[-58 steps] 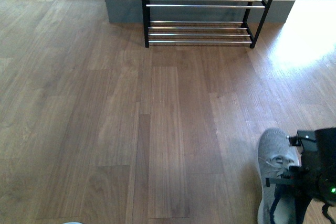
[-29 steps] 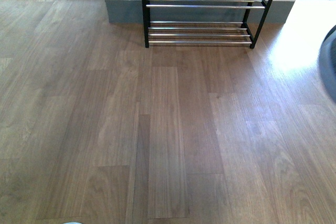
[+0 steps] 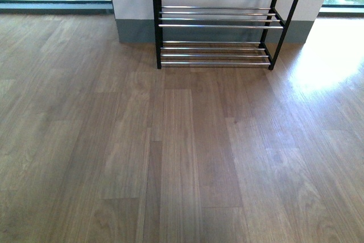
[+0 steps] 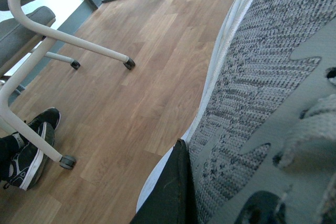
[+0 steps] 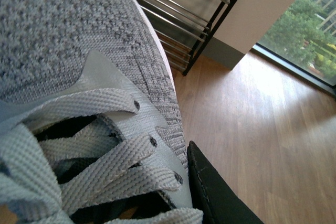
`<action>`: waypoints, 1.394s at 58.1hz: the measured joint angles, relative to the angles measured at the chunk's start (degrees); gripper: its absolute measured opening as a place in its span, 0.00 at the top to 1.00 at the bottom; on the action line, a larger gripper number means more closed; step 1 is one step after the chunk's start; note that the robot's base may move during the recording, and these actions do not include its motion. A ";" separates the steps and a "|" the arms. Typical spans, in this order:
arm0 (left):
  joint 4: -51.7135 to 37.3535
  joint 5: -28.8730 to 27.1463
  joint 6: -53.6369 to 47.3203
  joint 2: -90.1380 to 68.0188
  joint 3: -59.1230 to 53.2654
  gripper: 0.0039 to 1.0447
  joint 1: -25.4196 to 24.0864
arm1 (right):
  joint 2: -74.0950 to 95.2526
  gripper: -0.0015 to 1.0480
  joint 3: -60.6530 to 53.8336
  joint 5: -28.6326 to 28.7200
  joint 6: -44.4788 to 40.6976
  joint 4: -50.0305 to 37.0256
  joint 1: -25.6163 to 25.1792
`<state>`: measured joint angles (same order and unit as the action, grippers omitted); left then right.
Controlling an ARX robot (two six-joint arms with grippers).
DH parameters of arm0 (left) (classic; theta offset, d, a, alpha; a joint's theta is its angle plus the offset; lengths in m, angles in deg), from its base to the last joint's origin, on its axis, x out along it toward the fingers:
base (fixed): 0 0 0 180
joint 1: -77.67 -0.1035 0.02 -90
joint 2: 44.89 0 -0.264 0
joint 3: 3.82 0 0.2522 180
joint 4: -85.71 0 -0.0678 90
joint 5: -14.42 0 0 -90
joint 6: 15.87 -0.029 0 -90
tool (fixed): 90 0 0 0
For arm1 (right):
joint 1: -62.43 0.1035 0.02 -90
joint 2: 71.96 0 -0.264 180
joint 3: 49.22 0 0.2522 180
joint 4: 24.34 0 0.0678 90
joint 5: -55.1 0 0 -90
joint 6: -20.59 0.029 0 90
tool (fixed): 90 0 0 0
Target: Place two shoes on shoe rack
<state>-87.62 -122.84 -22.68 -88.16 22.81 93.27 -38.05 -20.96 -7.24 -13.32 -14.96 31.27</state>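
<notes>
The left gripper [image 4: 175, 184] presses one black jaw against the white sole edge of a grey knit shoe [image 4: 262, 77], pinching it clear of the wooden floor [image 3: 182, 157]. The other jaw is hidden behind the shoe. The right gripper [image 5: 212, 190] likewise pinches a laced grey shoe [image 5: 63, 30], with one jaw showing beside the eyelets. A second ago this shoe and gripper sat low on the right of the front view, which now shows only floor and rack. Further off, the shoe rack [image 3: 216, 25] stands against the wall. It sits lower in the picture than before, its top tier has come into sight, and neither shoe is on it yet.
</notes>
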 joint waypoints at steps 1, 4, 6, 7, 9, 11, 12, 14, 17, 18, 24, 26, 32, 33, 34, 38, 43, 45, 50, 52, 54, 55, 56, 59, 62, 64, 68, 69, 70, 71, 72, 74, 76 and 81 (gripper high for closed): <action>0.00 -0.11 0.00 0.00 0.00 0.99 0.00 | 0.00 0.99 0.00 0.04 0.00 0.00 0.00; 0.00 -0.37 0.00 0.00 0.00 0.99 0.00 | -0.02 0.99 0.00 0.46 0.02 0.00 0.02; 0.00 -0.48 0.00 0.00 0.00 0.99 0.00 | -0.04 0.99 0.00 0.66 0.02 0.00 0.02; 0.00 -0.46 0.00 0.00 0.00 0.99 0.00 | -0.02 0.99 0.00 0.66 0.02 0.00 0.02; 0.00 -0.33 0.00 0.00 0.00 0.99 0.00 | 0.00 0.99 -0.02 0.50 0.02 0.00 0.00; 0.00 -0.22 0.00 0.00 0.00 0.99 0.00 | 0.00 0.99 -0.02 0.39 0.02 0.00 0.00; 0.00 -0.15 0.00 0.00 0.00 0.99 0.00 | 0.00 0.99 -0.02 0.37 0.00 0.00 0.00; 0.00 -0.13 0.00 0.00 0.00 0.99 0.00 | -0.07 0.99 -0.02 0.39 0.00 0.00 0.00; 0.00 -0.11 0.00 0.00 0.00 0.99 0.00 | -0.07 0.99 0.00 0.37 0.00 0.00 0.00; 0.00 -0.13 0.00 0.00 0.00 0.99 0.00 | -0.04 0.99 -0.02 0.33 -0.02 0.00 0.00; 0.00 -0.11 0.00 0.00 0.00 0.99 0.00 | -0.02 0.99 -0.02 0.17 -0.04 0.00 0.00; 0.00 -0.11 0.00 0.00 0.00 0.99 0.00 | -0.02 0.99 -0.02 0.17 -0.02 0.00 0.00; 0.00 -0.07 0.00 -0.02 0.00 0.99 0.00 | 0.00 0.99 -0.02 0.17 -0.02 0.00 0.00; 0.00 -0.07 0.00 0.00 0.00 0.99 0.00 | -0.02 0.99 -0.02 0.20 -0.02 0.00 0.00; 0.00 -0.09 0.00 0.00 0.00 0.99 0.00 | -0.07 0.99 -0.02 0.20 -0.02 0.00 0.00; 0.00 -0.02 0.00 0.00 0.00 0.99 0.00 | -0.07 0.99 -0.02 0.17 -0.02 0.00 0.00; 0.00 0.13 0.00 0.00 0.00 0.99 0.00 | -0.07 0.99 -0.02 0.15 -0.02 0.00 0.00; 0.00 0.11 0.00 0.00 0.00 0.99 0.00 | -0.07 0.99 -0.02 0.15 -0.02 0.00 0.00; 0.00 0.44 0.00 0.00 0.00 0.99 0.04 | -0.02 0.99 -0.02 -0.33 -0.02 0.00 -0.04; 0.00 0.48 0.00 0.00 0.00 0.99 0.07 | 0.04 0.99 -0.02 -0.63 -0.04 0.02 -0.04; 0.00 0.57 0.00 0.00 0.00 0.99 0.11 | 0.02 0.99 -0.02 -0.63 -0.04 0.02 -0.11; 0.00 0.52 0.00 0.00 0.00 0.99 0.09 | 0.00 0.99 -0.02 -0.63 -0.04 0.02 -0.11; 0.00 0.52 0.00 0.00 0.00 0.99 0.09 | 0.00 0.99 -0.02 -0.63 -0.04 0.02 -0.11; 0.00 0.48 0.00 -0.02 0.00 0.99 0.09 | 0.00 0.99 -0.02 -0.59 -0.04 0.02 -0.11; 0.00 0.50 0.00 0.00 0.00 0.99 0.11 | 0.02 0.99 -0.02 -0.61 -0.02 0.04 -0.11; 0.00 0.52 0.00 0.00 0.00 0.99 0.11 | 0.00 0.99 -0.02 -0.59 -0.02 0.04 -0.11; 0.00 0.44 0.00 -0.02 0.00 0.99 0.09 | 0.00 0.99 -0.02 -0.24 -0.02 0.04 -0.11; 0.00 0.39 0.00 -0.02 0.00 0.99 0.09 | 0.00 0.99 -0.02 -0.22 -0.02 0.04 -0.11; 0.00 0.35 0.00 -0.02 0.00 0.99 0.09 | 0.00 0.99 -0.02 -0.20 -0.02 0.04 -0.11; 0.00 0.33 0.00 0.00 0.00 0.99 0.09 | 0.00 0.99 -0.02 -0.22 -0.02 0.04 -0.11; 0.00 0.31 0.00 0.00 0.00 0.99 0.09 | 0.00 0.99 -0.02 -0.22 0.00 0.04 -0.11; 0.00 0.31 0.00 0.00 0.00 0.99 0.09 | 0.00 0.99 -0.02 -0.22 -0.02 0.04 -0.11; 0.00 0.31 0.00 -0.02 0.00 0.99 0.09 | 0.02 0.99 -0.02 -0.22 -0.02 0.04 -0.11; 0.00 0.31 0.00 -0.02 0.00 0.99 0.09 | 0.00 0.99 -0.02 -0.17 -0.02 0.04 -0.11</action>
<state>-87.62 -122.54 -22.68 -88.18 22.81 93.36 -38.05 -20.98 -7.42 -13.34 -14.92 31.16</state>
